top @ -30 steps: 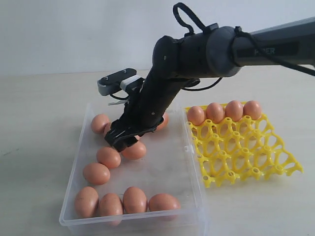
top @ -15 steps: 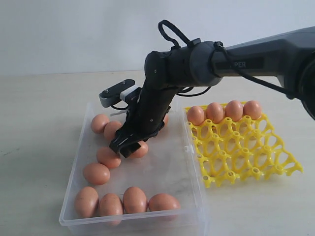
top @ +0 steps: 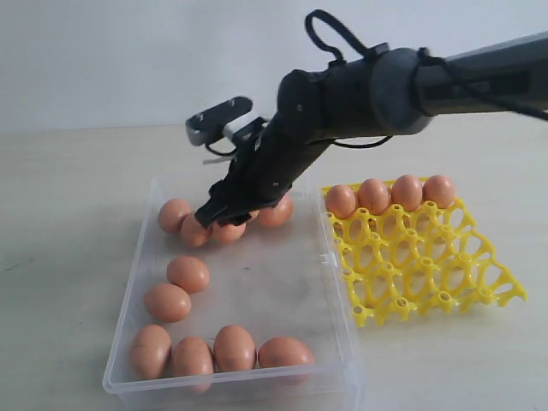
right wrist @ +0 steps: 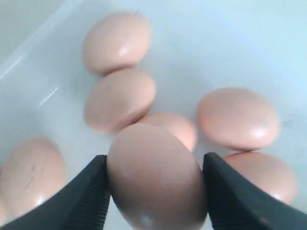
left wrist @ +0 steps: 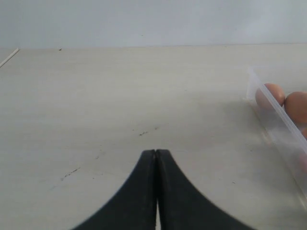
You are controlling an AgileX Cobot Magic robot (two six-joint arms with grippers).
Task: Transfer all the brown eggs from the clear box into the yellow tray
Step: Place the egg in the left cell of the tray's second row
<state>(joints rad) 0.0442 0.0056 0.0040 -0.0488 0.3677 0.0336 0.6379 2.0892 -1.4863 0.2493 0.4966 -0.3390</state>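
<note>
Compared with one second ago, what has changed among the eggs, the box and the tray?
The right gripper, holding one egg, lifted it off the floor of the box, up and toward the far wall. The other eleven eggs in the box and the four eggs in the tray stayed in place.

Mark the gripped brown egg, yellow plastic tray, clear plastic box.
Gripped brown egg (right wrist: pixel 156 177): right wrist view, shell middle.
Yellow plastic tray (top: pixel 443 298): exterior view, front peg.
Clear plastic box (top: pixel 342 300): exterior view, right wall.
</note>
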